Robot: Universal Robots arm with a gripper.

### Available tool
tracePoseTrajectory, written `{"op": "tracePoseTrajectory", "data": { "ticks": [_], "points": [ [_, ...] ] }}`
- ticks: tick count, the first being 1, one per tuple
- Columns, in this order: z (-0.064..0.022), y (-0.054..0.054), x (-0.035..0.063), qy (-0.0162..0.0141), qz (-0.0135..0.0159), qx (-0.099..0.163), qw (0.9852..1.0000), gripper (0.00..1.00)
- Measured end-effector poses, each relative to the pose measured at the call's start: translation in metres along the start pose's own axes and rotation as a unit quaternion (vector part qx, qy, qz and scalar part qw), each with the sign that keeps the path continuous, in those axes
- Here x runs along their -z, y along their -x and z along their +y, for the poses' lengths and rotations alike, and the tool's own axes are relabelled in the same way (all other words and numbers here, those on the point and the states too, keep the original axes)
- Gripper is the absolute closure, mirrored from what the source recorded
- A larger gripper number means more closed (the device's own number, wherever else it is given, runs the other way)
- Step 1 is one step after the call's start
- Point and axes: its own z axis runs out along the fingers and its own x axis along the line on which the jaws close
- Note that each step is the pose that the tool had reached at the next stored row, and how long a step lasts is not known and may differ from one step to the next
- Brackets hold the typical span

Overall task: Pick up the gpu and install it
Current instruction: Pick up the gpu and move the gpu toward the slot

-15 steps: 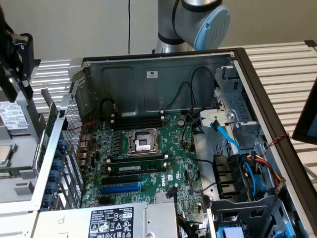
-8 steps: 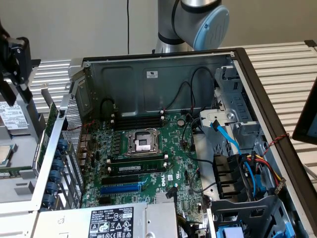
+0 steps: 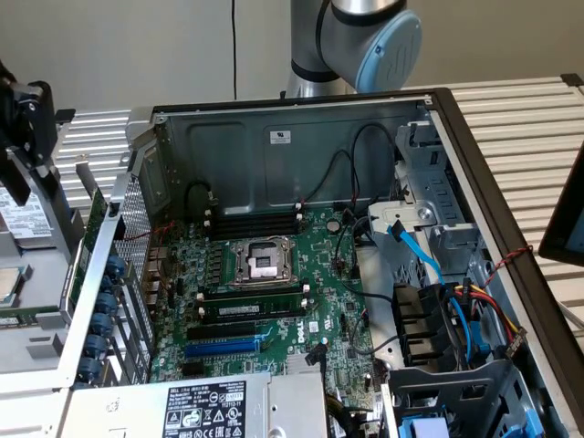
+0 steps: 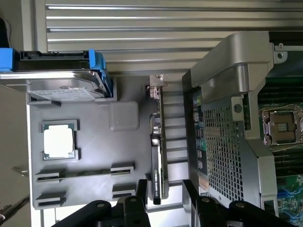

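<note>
Grey plastic tray (image 4: pixel 125 142) at the exterior view's left, holding a blue-framed hard drive (image 4: pixel 61 78), a bare processor (image 4: pixel 57 142) and a RAM stick (image 4: pixel 83 173). Right of those, between the tray and the case's perforated rear wall (image 4: pixel 220 142), standing on its long edge: the gpu (image 4: pixel 159 151), with a silver bracket (image 4: pixel 156 87) at one end and the black shroud turned toward the tray. Gripper (image 4: pixel 164 191) spread open, one black finger (image 4: pixel 142 187) on either side of the card's other end; touching or not, cannot tell.

Risk one: closing on the rounded shroud rather than the flat board, likely giving a skewed, slipping hold. Risk two: very little room beside the case wall, hence a chance of knocking card or bracket against the metal on lifting. Risk three, further right: black cables (image 3: pixel 349 182) trailing down over the motherboard (image 3: pixel 274 283), liable to snag or block a card lowered toward the blue slot (image 3: pixel 224 347).

Writing: white lettering on the gpu's edge label, too small to read. Black label (image 3: pixel 205 406) on the power supply at the near side, seemingly headed DELL, remainder illegible. White sticker (image 3: pixel 281 135) on the far case wall, unreadable.
</note>
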Motion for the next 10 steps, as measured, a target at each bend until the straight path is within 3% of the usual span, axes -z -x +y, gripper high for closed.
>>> {"op": "tracePoseTrajectory", "data": {
  "ticks": [7, 10],
  "points": [
    [-0.0016, -0.002, -0.0126, -0.0018, -0.001, -0.014, 0.9999, 0.57],
    [-0.0043, -0.002, -0.0176, 0.0004, -0.001, -0.018, 0.9998, 0.57]
  ]
}}
